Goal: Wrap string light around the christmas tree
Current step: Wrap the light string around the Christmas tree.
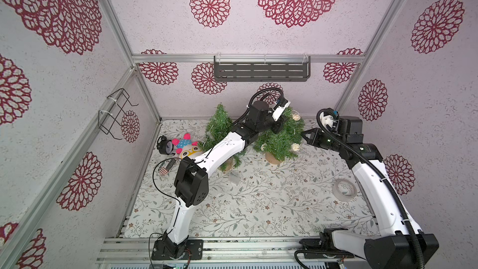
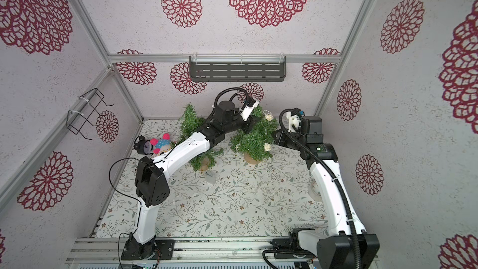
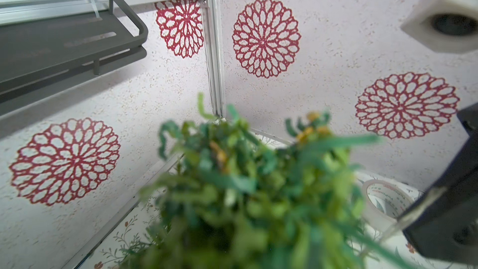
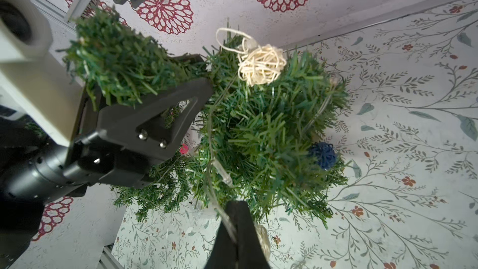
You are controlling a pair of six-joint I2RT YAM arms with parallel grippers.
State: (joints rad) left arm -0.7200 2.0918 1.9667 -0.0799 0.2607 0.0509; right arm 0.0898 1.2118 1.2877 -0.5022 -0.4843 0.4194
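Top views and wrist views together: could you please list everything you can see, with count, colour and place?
ornamented tree: one, green, back of table.
second tree: one, green, left of it.
string light: one, pale wire, draped on the ornamented tree.
battery box: one, clear, before the trees.
woven balls: at least two, cream, on the ornamented tree.
blue ball: one, dark blue, same tree.
alarm clock: one, black, left edge.
plush toy: one, pink-blue, beside the clock.
tape roll: one, whitish, right side.
shelf: one, grey, back wall.
wire rack: one, black, left wall.
left gripper: jaws open at the ornamented tree's top.
right gripper: jaws shut on the string light.
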